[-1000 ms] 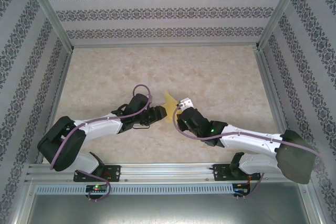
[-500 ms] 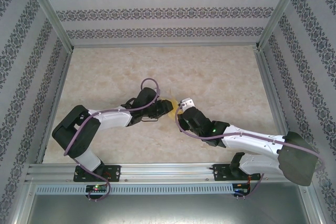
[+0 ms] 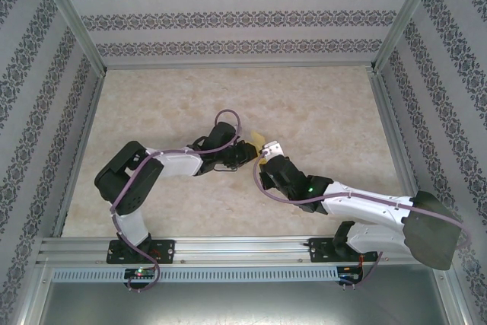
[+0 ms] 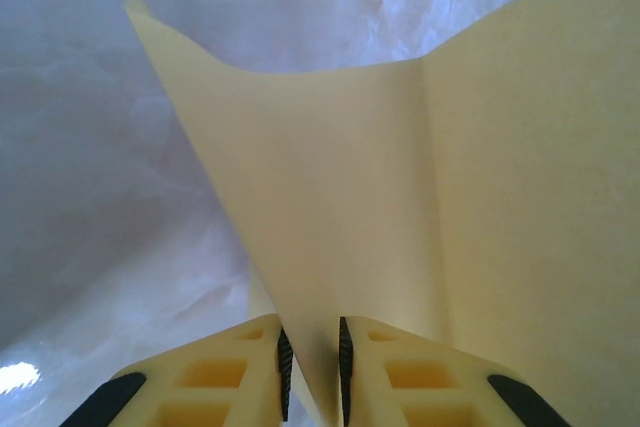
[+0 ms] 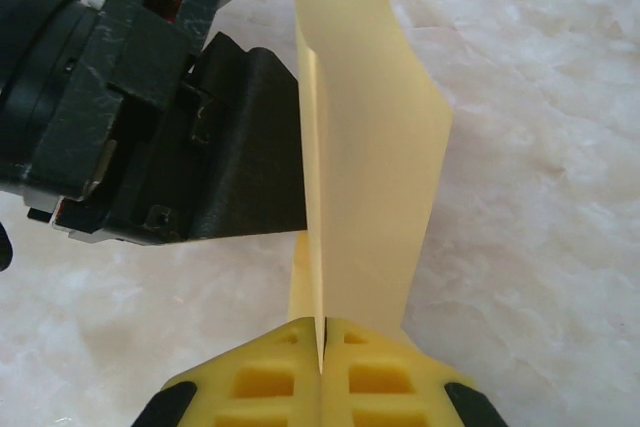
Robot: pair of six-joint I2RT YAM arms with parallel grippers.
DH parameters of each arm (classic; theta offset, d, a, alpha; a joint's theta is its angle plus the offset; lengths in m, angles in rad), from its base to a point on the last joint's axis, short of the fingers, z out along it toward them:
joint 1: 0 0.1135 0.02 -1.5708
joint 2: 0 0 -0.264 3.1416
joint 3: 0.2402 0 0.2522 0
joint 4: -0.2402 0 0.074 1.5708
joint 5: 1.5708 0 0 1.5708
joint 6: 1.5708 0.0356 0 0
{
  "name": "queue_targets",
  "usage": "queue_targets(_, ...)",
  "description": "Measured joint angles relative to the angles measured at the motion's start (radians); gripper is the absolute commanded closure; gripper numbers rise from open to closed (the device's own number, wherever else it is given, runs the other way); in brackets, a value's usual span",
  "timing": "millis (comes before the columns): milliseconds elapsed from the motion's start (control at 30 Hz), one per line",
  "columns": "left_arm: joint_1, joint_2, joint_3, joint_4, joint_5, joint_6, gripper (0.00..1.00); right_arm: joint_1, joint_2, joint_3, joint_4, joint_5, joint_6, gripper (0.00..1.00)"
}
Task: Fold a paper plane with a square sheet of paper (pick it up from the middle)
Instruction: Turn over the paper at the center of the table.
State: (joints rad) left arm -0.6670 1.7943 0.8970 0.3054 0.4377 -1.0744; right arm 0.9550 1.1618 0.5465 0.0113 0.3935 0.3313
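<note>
Where the right fingers point(image 5: 270, 377) meet, pressed flat together, they clamp one edge of the square sheet of paper point(image 5: 370, 147), which stands upright above the counter point(image 5: 540, 147) with a crease down it. The left fingers point(image 4: 220, 377) sit a narrow gap apart with a creased flap of that sheet between them (whether the pads truly press it I cannot tell). From above, the left arm point(image 3: 160, 165) and right arm point(image 3: 358, 203) converge mid-counter, a bit of yellow paper between their tips.

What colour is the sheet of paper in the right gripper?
The paper is plain pale yellow, unprinted; shows best in the right wrist view.
</note>
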Motion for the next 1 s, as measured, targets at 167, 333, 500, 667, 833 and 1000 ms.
queue_targets(167, -0.001, 0.033, 0.014, 0.029, 0.005, 0.0, 0.77, 0.0, 0.026, -0.001, 0.002, 0.01, -0.018, 1.0)
queue_targets(333, -0.001, 0.062, 0.011, 0.04, 0.007, 0.0, 0.77, 0.003, 0.073, -0.01, 0.005, 0.01, -0.02, 1.0)
queue_targets(500, -0.001, 0.062, -0.011, 0.048, 0.007, 0.014, 0.77, 0.024, 0.112, -0.013, 0.018, 0.011, -0.019, 1.0)
queue_targets(667, 0.0, 0.062, -0.055, 0.048, 0.005, 0.024, 0.77, 0.037, 0.142, -0.013, 0.034, 0.01, -0.013, 1.0)
queue_targets(833, 0.001, 0.039, -0.09, 0.053, 0.002, 0.044, 0.73, 0.045, 0.175, -0.013, 0.048, 0.009, -0.005, 1.0)
queue_targets(1000, 0.001, 0.013, -0.108, 0.043, -0.001, 0.065, 0.65, 0.06, 0.212, -0.013, 0.055, 0.009, 0.01, 1.0)
